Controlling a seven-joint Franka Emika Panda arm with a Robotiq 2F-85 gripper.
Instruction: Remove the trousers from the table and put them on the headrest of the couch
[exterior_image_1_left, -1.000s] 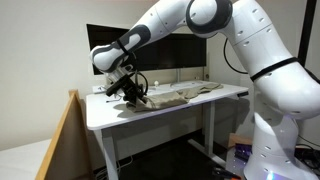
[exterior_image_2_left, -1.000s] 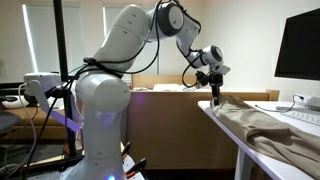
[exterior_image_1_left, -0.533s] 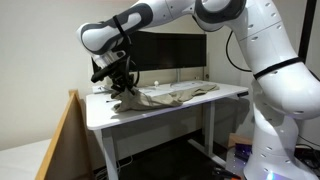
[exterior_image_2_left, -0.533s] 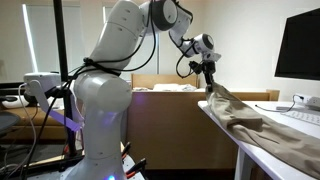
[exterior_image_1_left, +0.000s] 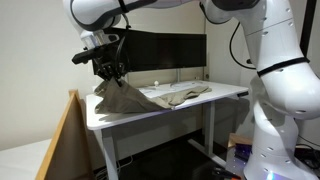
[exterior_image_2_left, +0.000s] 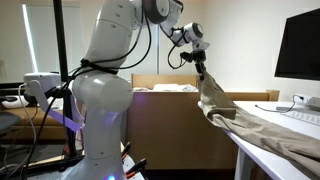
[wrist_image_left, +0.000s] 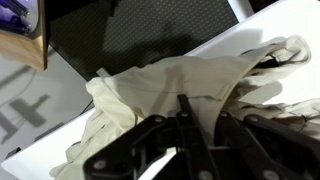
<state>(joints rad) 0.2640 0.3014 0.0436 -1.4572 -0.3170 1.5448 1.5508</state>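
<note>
The black two-finger gripper (exterior_image_1_left: 108, 74) is closed on one end of the rumpled beige-khaki cloth trousers (exterior_image_1_left: 122, 98), which is raised above the white rectangular desk table (exterior_image_1_left: 228, 92). The remainder lies on the tabletop. Grasp and initial lift appear complete. Outstanding: clear the table, transfer to the slanted tan wood-coloured couch headrest (exterior_image_1_left: 60, 140), release.

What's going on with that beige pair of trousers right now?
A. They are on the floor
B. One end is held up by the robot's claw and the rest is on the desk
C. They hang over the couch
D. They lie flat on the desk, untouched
B: the gripper pinches one end of the trousers up in the air, while the rest lies across the table.
</note>
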